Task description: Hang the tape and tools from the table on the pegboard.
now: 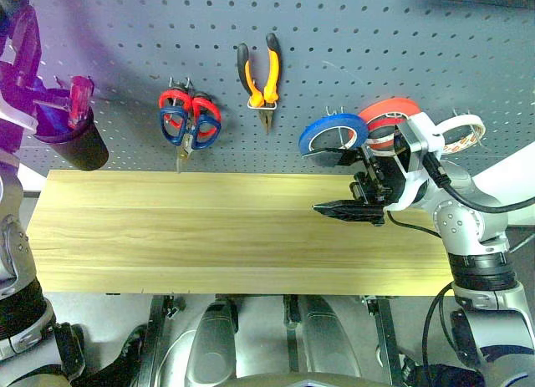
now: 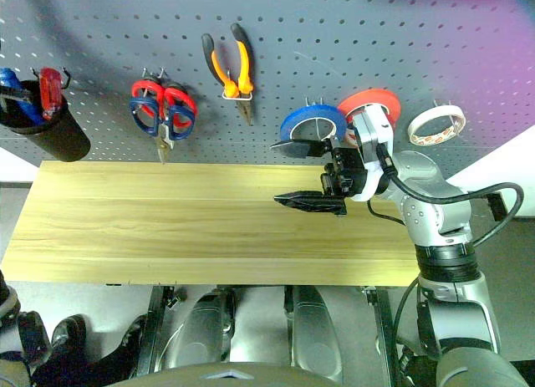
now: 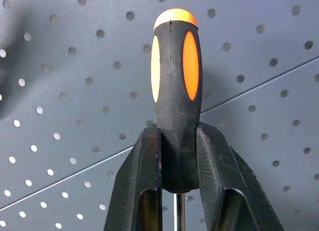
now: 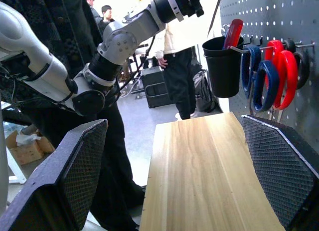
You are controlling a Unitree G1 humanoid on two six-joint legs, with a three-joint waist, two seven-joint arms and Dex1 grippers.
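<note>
The small screwdriver with the orange-and-black handle [image 3: 175, 96] stands clamped between the left gripper [image 3: 177, 166]'s two black fingers, handle up, close against the wide dark grey pegboard [image 1: 376, 44] with its rows of small holes. That is the left wrist view's own news; the head views catch just the left arm at the far left edge.

Up on the board, the orange-and-black-handled pliers [image 1: 261, 73] hang nose-down from a metal hook. To their left hang the scissors with dark blue handles [image 1: 177, 126], overlapping red-handled scissors [image 1: 203, 113]. Far right, the thin whitish-cream tape ring [image 1: 461, 133] sits on its hook, beside a red-orange roll [image 1: 388, 118] and a blue roll [image 1: 333, 136].

A black cup [image 1: 79, 145] hangs at the board's left end with a red-handled tool [image 1: 81, 97] poking out.

Below, the long table of light yellowish wood [image 1: 209, 228] lies bare, grain running lengthwise.

The right gripper [image 1: 355, 199] hovers over the table's right end, its fingers spread wide and empty. Its wrist view looks down the tabletop's length and picks up the room beyond: grey floor, people standing [image 4: 179, 66], a cardboard box [image 4: 25, 148].
</note>
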